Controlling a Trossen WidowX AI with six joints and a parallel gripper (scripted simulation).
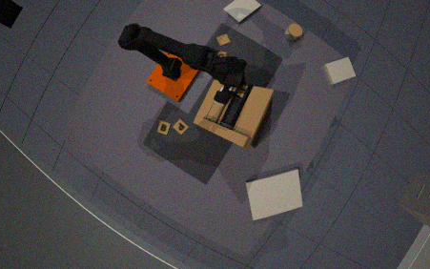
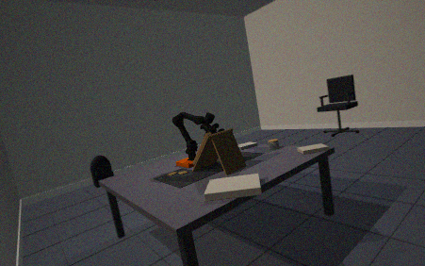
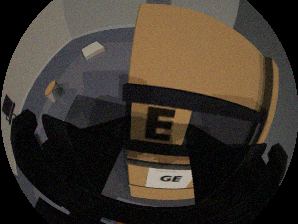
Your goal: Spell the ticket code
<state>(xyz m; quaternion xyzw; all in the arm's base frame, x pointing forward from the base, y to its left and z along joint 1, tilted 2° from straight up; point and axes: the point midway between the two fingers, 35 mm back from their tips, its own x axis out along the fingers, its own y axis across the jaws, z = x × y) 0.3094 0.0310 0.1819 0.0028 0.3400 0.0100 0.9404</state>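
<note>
Claw (image 1: 233,91) (image 3: 158,124) partly open, closed on the E tile (image 3: 160,124).

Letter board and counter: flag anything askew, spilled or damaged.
Nothing stands out: the board stands upright, the E tile sits level between the rail's dark strips, and no spill or damage shows, though the dim pictures could hide small flaws.

Two lettered tiles (image 1: 172,127) lie near the orange base plate (image 1: 178,96).
</note>
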